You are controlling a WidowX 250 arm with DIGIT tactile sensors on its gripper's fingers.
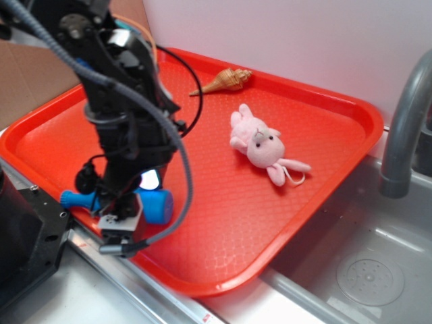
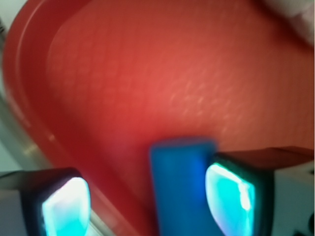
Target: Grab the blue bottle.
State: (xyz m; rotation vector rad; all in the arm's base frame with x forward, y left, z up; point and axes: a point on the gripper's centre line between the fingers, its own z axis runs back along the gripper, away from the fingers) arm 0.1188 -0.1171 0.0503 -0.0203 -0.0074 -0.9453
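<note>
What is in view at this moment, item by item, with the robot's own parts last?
Bright-blue plastic toy bottle: one, blue, lying on its side at the tray's near-left edge.
Pink plush bunny: one, pink, mid-tray toward the right.
Brown spiral seashell: one, tan-brown, at the tray's far edge.
Red plastic tray: one, red, holding all three.
Grey faucet: one, grey, right edge.
Steel sink basin: one, silver, lower right.
End effector: one, black, open, fingers straddling the bottle.

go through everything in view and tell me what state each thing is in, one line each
Blue bottle: lying on its side on the tray, between the fingers.
Gripper: open, straddling the bottle, not yet shut.
Pink plush: lying flat, untouched.
Seashell: lying near the tray's far edge.
Red tray: flat beside the sink.
</note>
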